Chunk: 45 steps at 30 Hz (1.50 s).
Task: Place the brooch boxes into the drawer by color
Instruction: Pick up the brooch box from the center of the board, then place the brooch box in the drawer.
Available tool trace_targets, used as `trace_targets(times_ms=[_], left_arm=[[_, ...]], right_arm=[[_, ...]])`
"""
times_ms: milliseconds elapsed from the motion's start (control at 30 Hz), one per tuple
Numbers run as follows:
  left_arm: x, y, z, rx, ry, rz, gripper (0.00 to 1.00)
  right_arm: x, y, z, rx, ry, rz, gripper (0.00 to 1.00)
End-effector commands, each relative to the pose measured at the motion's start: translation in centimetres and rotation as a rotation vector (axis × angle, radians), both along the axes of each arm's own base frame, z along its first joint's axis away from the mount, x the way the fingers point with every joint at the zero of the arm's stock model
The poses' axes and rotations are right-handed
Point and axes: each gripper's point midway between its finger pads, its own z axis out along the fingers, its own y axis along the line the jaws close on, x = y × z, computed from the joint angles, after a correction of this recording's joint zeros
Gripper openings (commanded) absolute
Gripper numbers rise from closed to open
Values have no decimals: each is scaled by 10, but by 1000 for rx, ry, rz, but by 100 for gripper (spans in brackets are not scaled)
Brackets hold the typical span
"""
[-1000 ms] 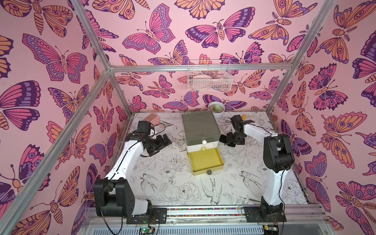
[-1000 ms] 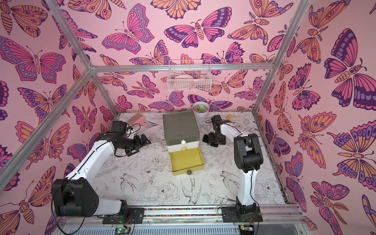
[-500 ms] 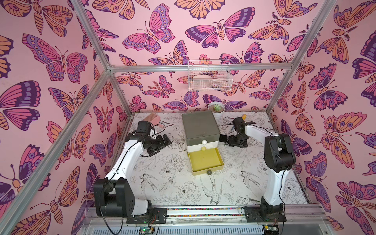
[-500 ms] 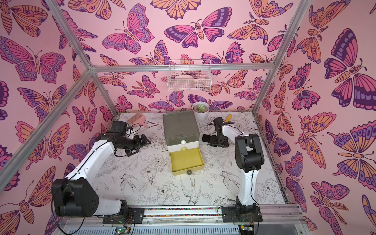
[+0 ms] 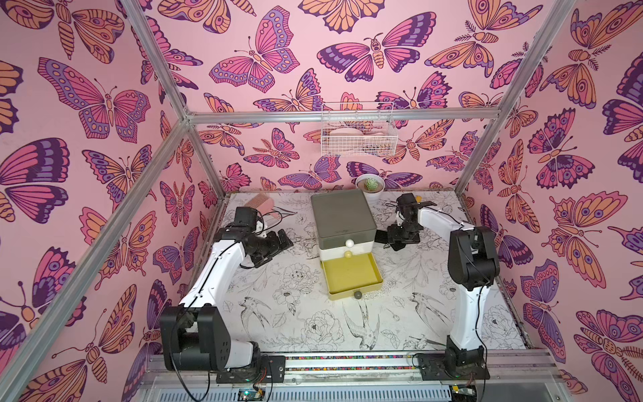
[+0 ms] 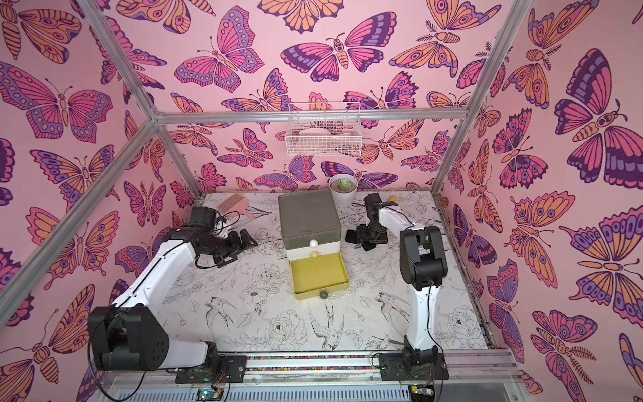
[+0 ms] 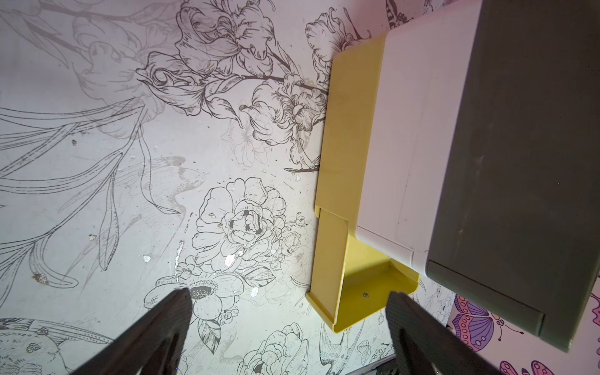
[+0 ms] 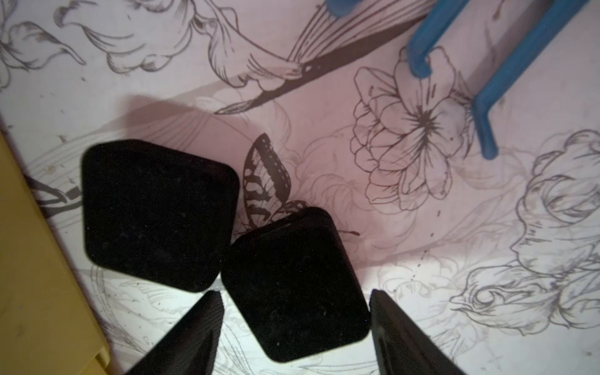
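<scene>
The drawer (image 5: 342,215) (image 6: 308,215) stands mid-table with its yellow bottom tier (image 5: 351,275) (image 7: 367,285) pulled out and bare inside. Two black brooch boxes lie on the mat to its right. One black box (image 8: 156,211) (image 5: 380,237) lies nearer the chest. The other (image 8: 285,259) lies between the fingers of my right gripper (image 8: 293,293) (image 5: 400,238), which is open around it; one finger meets its corner and a gap shows at the other. My left gripper (image 7: 289,293) (image 5: 283,240) is open and holds nothing, left of the chest.
A blue toy fork (image 8: 487,81) lies beyond the black boxes. A white pot with a succulent (image 5: 370,186) stands behind the chest. A pink comb (image 5: 262,202) rests at the back left. A white wire basket (image 5: 358,137) hangs on the back wall.
My right gripper has shifted slightly away from the chest and settled over the black boxes. The left arm has not moved.
</scene>
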Motion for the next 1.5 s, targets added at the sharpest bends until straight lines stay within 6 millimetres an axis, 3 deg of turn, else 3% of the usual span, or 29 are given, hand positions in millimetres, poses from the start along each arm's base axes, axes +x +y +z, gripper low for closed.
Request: trace_targets(times_ms=[0, 267, 433, 533, 667, 833, 1100, 1300, 1467], left_arm=[[-6, 4, 2, 13, 4, -2, 100], [-7, 4, 0, 12, 9, -4, 100], [-8, 4, 1, 15, 8, -3, 100], [-9, 4, 1, 16, 10, -3, 100], [-8, 5, 0, 18, 11, 0, 100], [-3, 4, 3, 11, 7, 2, 100], [0, 4, 8, 10, 0, 1, 100], [1, 4, 11, 10, -6, 5, 100], [0, 4, 8, 10, 4, 4, 100]], right_arm=[[-9, -2, -10, 2, 52, 14, 72], [-15, -12, -15, -43, 50, -8, 60], [-15, -14, -7, -44, 15, -26, 54], [-16, -12, 8, -20, -20, -37, 53], [-23, -6, 44, 42, -98, -57, 53], [-54, 15, 79, 134, -176, -30, 52], [-122, 56, 131, 232, -269, 72, 52], [-175, 81, 120, 281, -219, 143, 52], [-187, 120, 117, 355, -212, 191, 52]])
